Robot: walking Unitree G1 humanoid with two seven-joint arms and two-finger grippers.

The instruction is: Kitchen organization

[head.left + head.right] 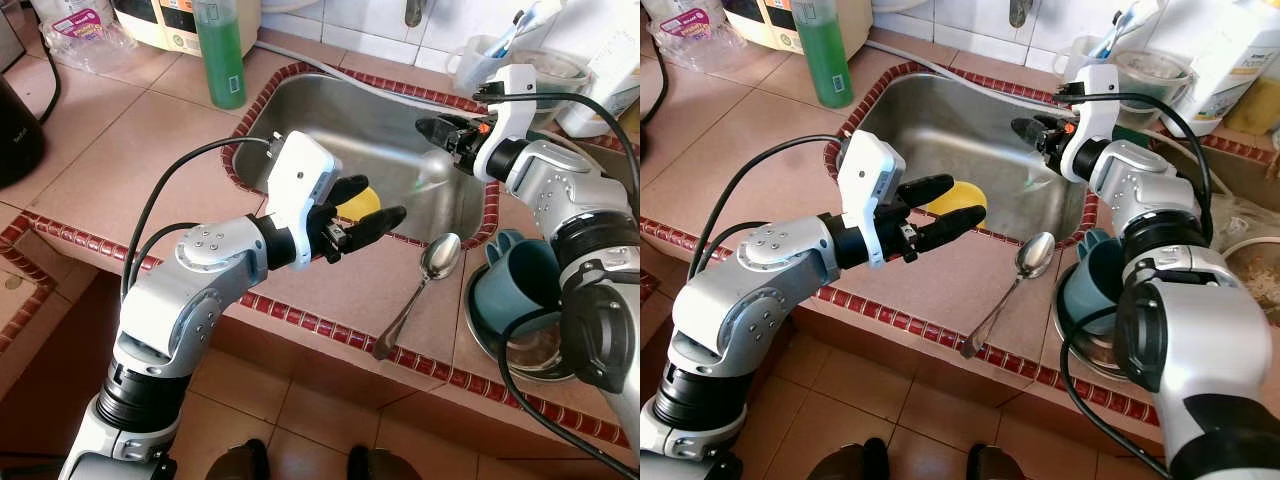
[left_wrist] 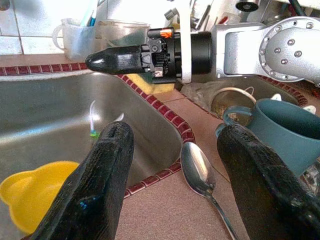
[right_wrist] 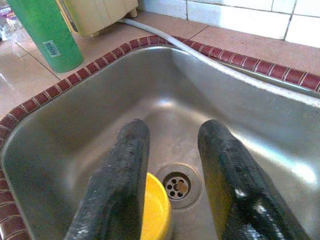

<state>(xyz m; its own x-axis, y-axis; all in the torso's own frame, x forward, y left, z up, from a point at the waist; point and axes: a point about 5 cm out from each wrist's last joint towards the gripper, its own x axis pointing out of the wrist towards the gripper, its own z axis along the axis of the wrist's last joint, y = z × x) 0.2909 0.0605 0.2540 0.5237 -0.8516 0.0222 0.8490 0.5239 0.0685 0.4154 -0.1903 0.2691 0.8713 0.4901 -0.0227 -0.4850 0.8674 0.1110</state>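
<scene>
Both end effectors over the sink, fingers apart, empty.
Left end effector mid-frame above yellow bowl; right end effector upper right; spoon on counter.

No text, brand or number is legible. The tall green plastic bottle at the far left of the sink carries a white barcode label, but its digits are too small to read.

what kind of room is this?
Most likely a home kitchen: a stainless sink set in a tiled counter, a spoon and teal mug beside it, green dish soap bottle.
</scene>
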